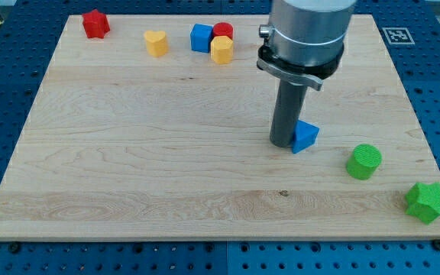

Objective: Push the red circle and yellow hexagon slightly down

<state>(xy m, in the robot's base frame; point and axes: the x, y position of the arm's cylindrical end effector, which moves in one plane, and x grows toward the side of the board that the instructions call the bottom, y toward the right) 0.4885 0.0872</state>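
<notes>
Touching red circle, yellow hexagon upright.

My arm is cut off by the view's top; the rod hides part of the blue triangle; the yellow hexagon covers the red circle partly.

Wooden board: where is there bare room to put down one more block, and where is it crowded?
Free: the wooden board below the red star block and yellow heart block, left of my tip. Crowded: the top, where blue cube, red circle and yellow hexagon cluster; my tip touches the blue triangular block.
</notes>
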